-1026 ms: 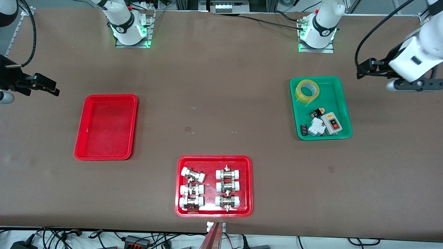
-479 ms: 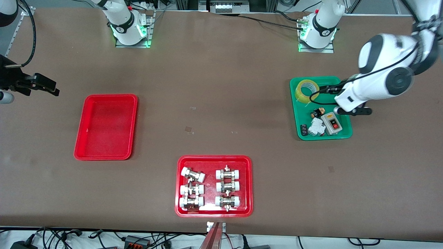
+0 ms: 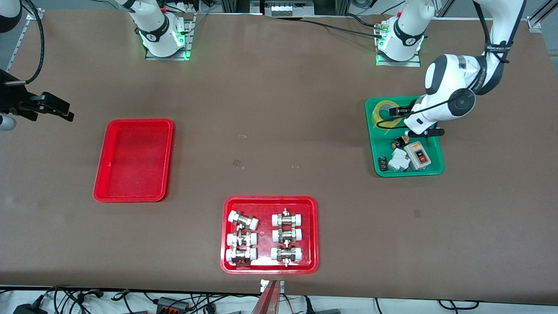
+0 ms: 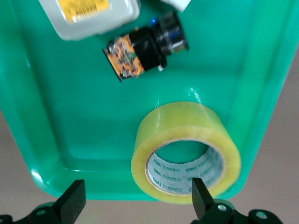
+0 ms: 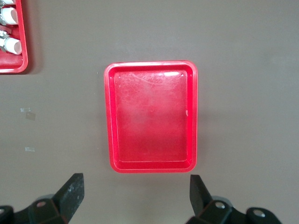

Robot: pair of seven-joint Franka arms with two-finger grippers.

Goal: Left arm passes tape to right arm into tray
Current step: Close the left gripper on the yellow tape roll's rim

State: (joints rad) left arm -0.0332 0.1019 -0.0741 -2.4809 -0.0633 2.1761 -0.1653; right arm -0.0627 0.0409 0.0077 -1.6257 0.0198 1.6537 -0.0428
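The right gripper hangs over the table's edge at the right arm's end, waiting, its black fingers spread wide and holding nothing. The right wrist view looks straight down on the tray, a plain red plastic rectangle with rounded corners, a raised rim and a scuffed, glossy floor. In the front view the tray lies toward the right arm's end of the table, its long axis running from the robots' edge toward the camera's edge.

Near the middle of the camera-side edge sits a second red tray carrying metal-and-white pipe fittings in two columns.

Toward the left arm's end a green tray of smooth, shiny plastic holds the tape in its corner nearest the robots' bases. The tape is a yellowish translucent roll lying flat, its white printed core opening upward. The left gripper hovers low over it with fingers wide apart, one over the roll's rim, gripping nothing. A grey switch box and small electrical parts share the green tray.
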